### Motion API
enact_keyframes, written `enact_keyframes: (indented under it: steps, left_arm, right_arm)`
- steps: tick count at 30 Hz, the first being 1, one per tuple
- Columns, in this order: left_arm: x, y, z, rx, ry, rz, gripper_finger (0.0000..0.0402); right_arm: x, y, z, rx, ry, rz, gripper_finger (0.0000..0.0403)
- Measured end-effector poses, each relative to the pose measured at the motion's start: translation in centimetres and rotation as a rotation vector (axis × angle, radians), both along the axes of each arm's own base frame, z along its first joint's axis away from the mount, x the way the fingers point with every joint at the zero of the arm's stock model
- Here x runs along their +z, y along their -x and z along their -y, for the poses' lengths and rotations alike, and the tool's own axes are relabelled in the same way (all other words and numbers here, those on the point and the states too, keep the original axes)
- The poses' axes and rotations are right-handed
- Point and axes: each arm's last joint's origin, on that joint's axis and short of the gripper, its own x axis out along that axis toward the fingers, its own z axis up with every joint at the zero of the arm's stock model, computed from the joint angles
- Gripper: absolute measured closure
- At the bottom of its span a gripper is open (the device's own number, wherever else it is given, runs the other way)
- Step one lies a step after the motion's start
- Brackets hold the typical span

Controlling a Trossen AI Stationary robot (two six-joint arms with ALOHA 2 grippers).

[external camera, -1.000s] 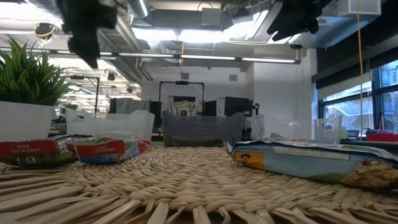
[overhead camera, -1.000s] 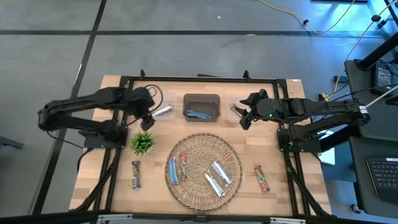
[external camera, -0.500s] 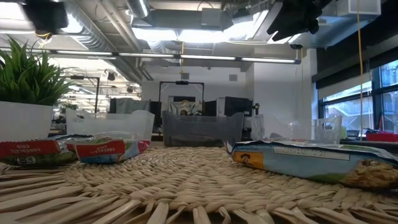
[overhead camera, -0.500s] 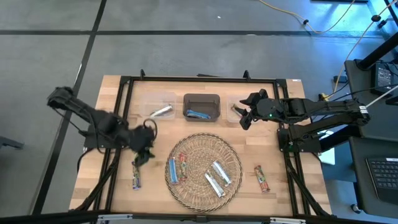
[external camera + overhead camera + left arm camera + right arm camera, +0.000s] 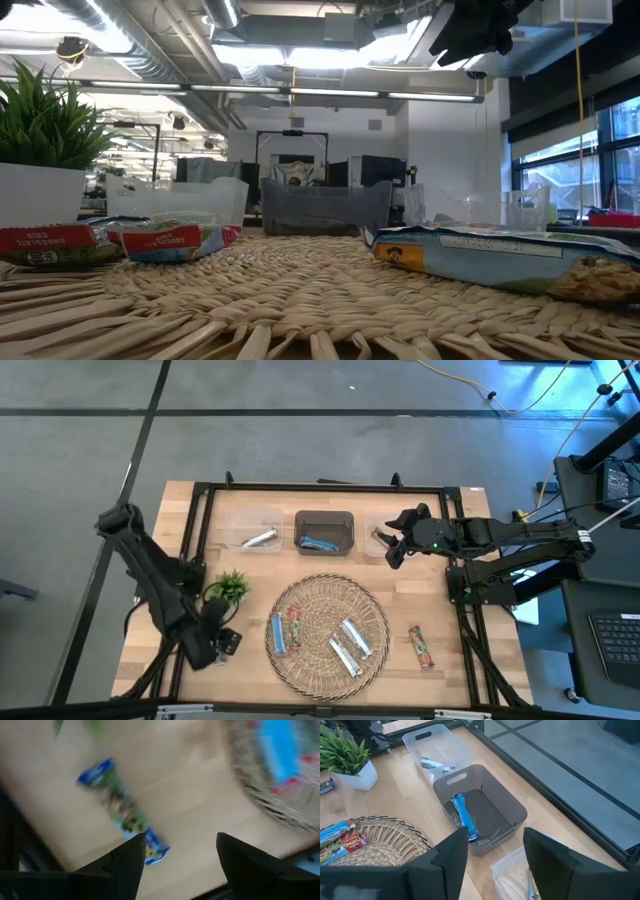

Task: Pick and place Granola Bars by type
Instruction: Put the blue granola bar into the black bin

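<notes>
The bar (image 5: 123, 813) on the table is found just past the open left claw (image 5: 222, 643), toward 10 o'clock, its long axis running diagonally to the claw's gap.

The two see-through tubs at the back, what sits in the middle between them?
A dark grey bin sits between the left clear tub and the right one, with a blue bar inside. The high view shows it.

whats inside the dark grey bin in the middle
One blue-wrapped bar lies on the floor of the dark grey bin, running lengthwise. The rest of the floor shows bare; the near corner is hidden behind the right tool fingers.
</notes>
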Motion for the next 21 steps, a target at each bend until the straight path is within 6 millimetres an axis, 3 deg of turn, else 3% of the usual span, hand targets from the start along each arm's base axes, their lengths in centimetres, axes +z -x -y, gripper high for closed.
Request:
enact_keyframes:
  steps: [4,9,21]
  left_arm:
    - [-2.1,-0.3,1.4,0.068,-0.015,-0.081,0.0168]
    - [-4.2,-1.4,1.7,0.095,-0.087,-0.129,0.0168]
    - [-6.0,-0.9,2.1,0.072,-0.161,-0.251,0.0168]
  right_arm:
    - [0.0,0.0,0.0,0.001,0.000,0.000,0.0209]
    - [0.0,0.0,0.0,0.001,0.000,-0.001,0.0209]
    - [-0.1,0.0,-0.2,0.045,-0.033,-0.008,0.0209]
